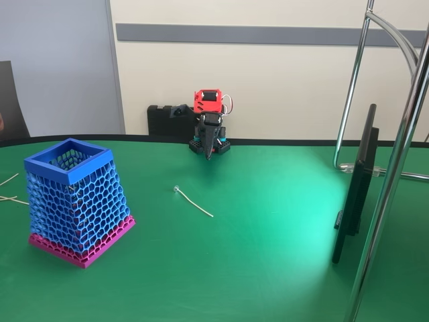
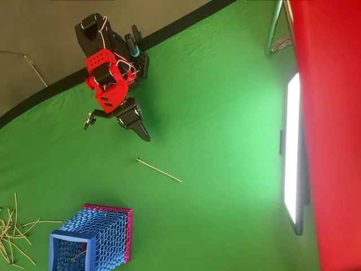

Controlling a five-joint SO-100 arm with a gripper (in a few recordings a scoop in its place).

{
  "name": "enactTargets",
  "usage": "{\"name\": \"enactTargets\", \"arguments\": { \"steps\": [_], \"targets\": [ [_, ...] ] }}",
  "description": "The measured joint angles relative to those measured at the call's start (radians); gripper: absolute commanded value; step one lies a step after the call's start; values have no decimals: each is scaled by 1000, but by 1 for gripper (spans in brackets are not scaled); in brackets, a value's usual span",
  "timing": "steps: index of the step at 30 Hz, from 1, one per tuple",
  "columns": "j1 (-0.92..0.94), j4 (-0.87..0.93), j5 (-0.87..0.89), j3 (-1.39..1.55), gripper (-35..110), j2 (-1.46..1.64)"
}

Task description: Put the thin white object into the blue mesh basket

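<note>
The thin white object [image 1: 192, 201] lies flat on the green table, its tiny loop end toward the far left; from overhead the same thin white object [image 2: 158, 169] lies a little in front of the arm. The blue mesh basket [image 1: 77, 200] stands upright at the left, blue rim on top, magenta band at the base; in the overhead view the blue mesh basket [image 2: 93, 237] sits at the bottom left. My gripper [image 1: 208, 153] hangs folded at the arm's base, tip pointing down at the table, jaws together and empty. Overhead, the gripper [image 2: 144, 135] is a short way from the strand's looped end.
A black monitor [image 1: 355, 184] stands edge-on at the right beside chrome stand tubes [image 1: 395, 168]. Several pale thin strands [image 2: 14, 234] lie scattered left of the basket. The green table [image 1: 268, 221] has open room between arm, strand and basket.
</note>
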Motion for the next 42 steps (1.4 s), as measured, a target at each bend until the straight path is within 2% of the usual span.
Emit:
{"name": "enactTargets", "arguments": {
  "steps": [9, 33, 35, 40, 42],
  "targets": [
    [-49, 9, -75, 0, 1, 0],
    [-48, 9, -41, 0, 1, 0],
    [-46, 9, -49, 0, 5, 0],
    [5, 37, -183, 0, 9, 0],
    [41, 100, -382, 0, 3, 0]
  ]
}}
